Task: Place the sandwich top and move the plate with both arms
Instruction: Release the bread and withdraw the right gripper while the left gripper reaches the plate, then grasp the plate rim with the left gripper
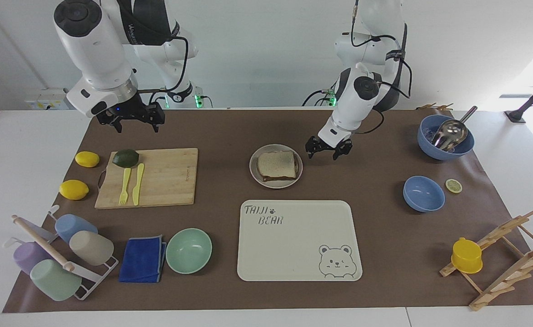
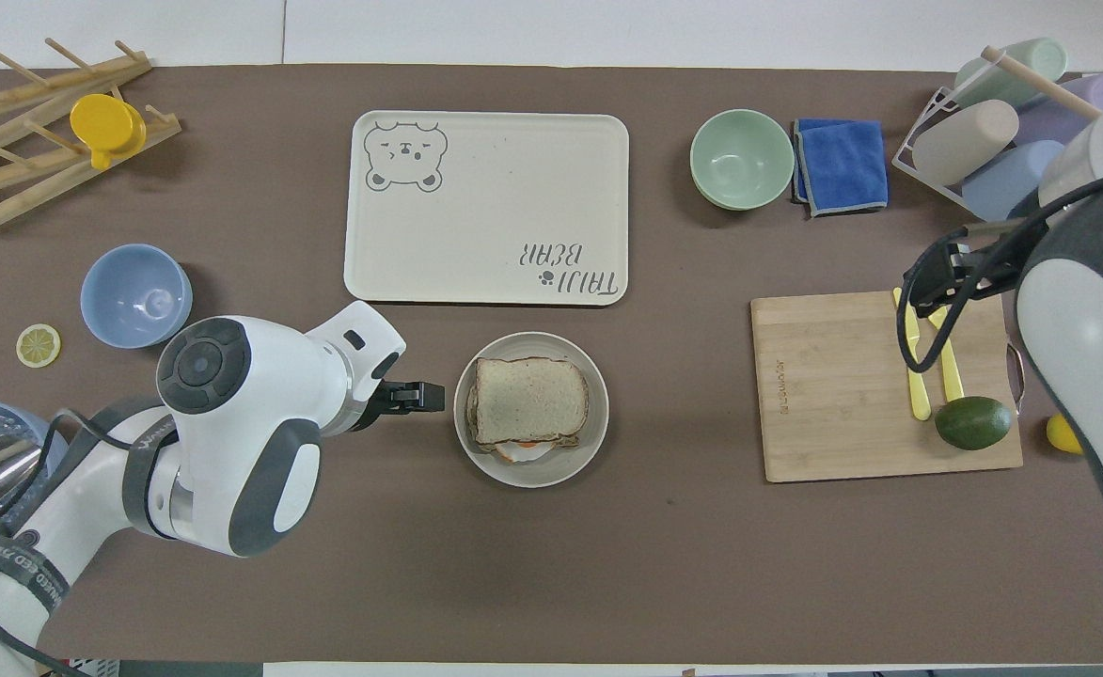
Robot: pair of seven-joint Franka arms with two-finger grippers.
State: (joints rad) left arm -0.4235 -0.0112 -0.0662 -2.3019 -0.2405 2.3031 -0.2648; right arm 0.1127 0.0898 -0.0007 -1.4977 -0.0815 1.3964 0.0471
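1. At the middle of the brown-covered surface (image 1: pixel 366 227) sits the plate (image 1: pixel 253 175), and the sandwich top (image 1: pixel 276 164) lies flat on the stack inside it — a sliver of egg shows under its edge in the overhead view.
2. Left gripper (image 1: pixel 328 149): low, just beside the plate's rim on the side toward the left arm's end, not touching it. Its fingers (image 1: pixel 312 152) are spread and hold nothing.
3. Right gripper (image 1: pixel 132 119): raised in the air above the cutting board (image 1: pixel 166 179) end. Its fingers (image 1: pixel 155 121) are spread and hold nothing.
4. Tray (image 1: pixel 298 243) with the bear print: farther from the robots than the plate, close to it but apart.
5. Cutting board: carries an avocado (image 1: pixel 126 157), a yellow fork (image 1: pixel 124 186) and a yellow knife (image 1: pixel 137 183); two lemons (image 1: pixel 87 159) lie beside it.
6. Green bowl (image 1: pixel 188 250) and blue cloth (image 1: pixel 142 259): side by side, beside the tray toward the right arm's end.
7. Toward the left arm's end — a small blue bowl (image 1: pixel 423 194), a lemon slice (image 1: pixel 453 185), and a larger blue bowl (image 1: pixel 443 147) holding a metal scoop (image 1: pixel 451 131).
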